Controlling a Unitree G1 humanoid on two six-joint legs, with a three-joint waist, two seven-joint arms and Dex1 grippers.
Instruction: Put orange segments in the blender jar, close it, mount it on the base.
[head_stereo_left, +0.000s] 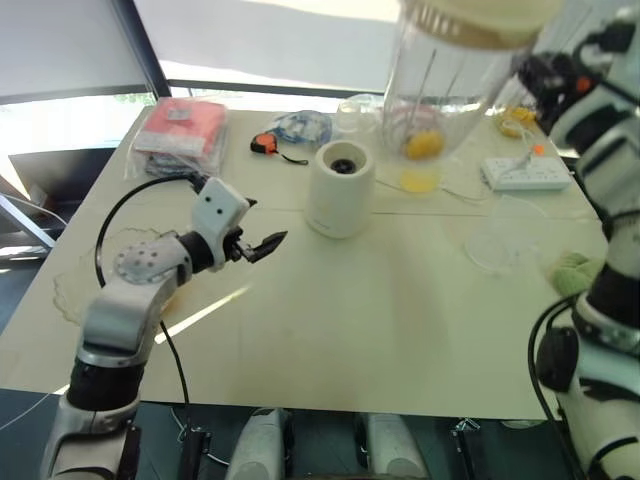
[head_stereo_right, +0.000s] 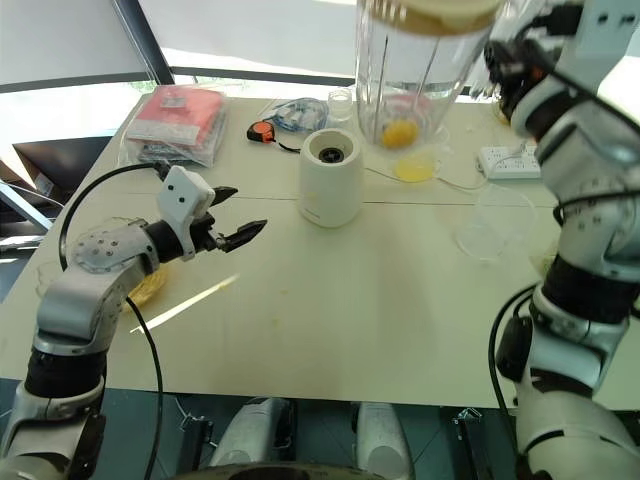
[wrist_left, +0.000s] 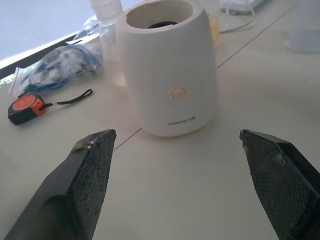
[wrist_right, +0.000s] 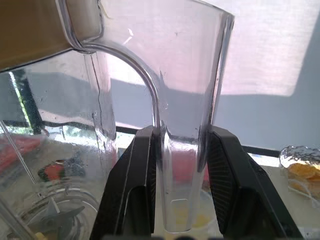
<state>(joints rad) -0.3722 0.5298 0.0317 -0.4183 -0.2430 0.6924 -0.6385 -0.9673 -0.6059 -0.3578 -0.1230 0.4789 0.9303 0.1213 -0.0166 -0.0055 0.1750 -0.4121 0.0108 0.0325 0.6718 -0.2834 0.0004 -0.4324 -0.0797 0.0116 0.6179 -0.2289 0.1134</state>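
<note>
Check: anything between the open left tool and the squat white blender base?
Nothing. The left wrist view shows bare tabletop between the left tool and the squat white cylindrical base; the left eye view agrees.

The two head views looked forward and down over the surface (head_stereo_left: 400, 330) from above, sharing the base (head_stereo_left: 340, 188) near 12 o'clock. The left wrist view faced the base (wrist_left: 170, 70) low and close. The right wrist view looked about level at the blender jar (wrist_right: 185, 100) handle at very close range.
</note>
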